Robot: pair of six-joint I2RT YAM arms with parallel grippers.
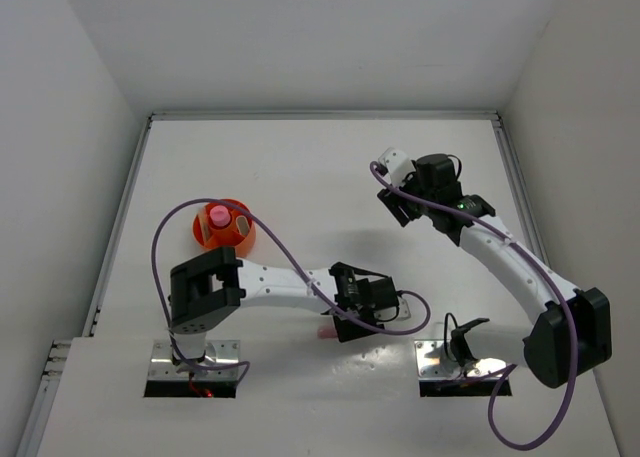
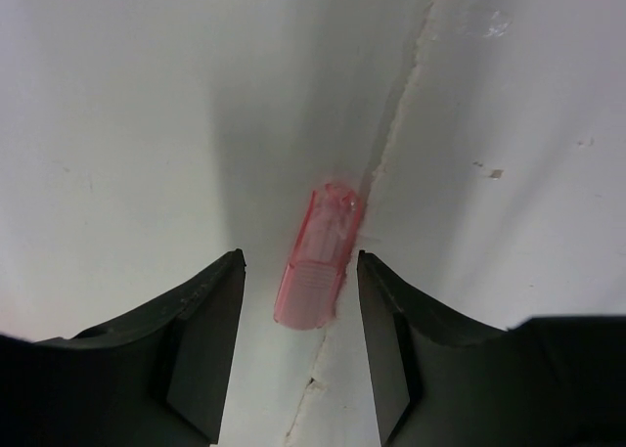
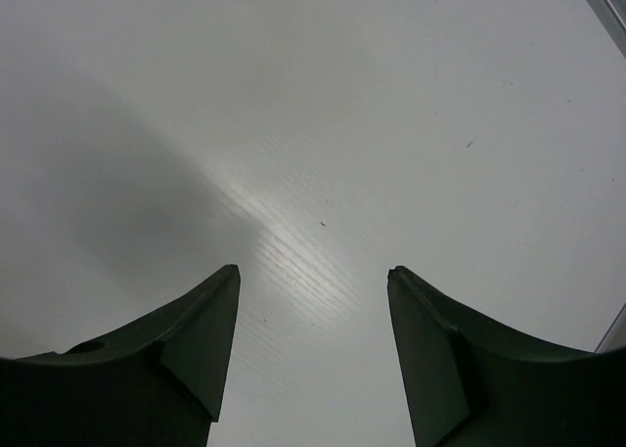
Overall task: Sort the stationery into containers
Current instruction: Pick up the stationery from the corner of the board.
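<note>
Broadly, the white counter (image 1: 300, 167) carries everything, and a thin seam (image 2: 396, 134) runs across it in the left wrist view. The left arm (image 1: 280, 285) stretches rightward across the near part, while the right arm (image 1: 510, 262) reaches toward the far side. The right claw (image 3: 313, 271) stands open above the counter with nothing between its 2 fingers. The round orange tub (image 1: 240, 239) sits left of centre, holding a pink-capped piece (image 1: 213, 215). The left claw (image 2: 300, 259) is open, its 2 fingers flanking a small clear pink piece (image 2: 315, 271) lying along the seam. The right finger is just beside it, with a gap on the left.
</note>
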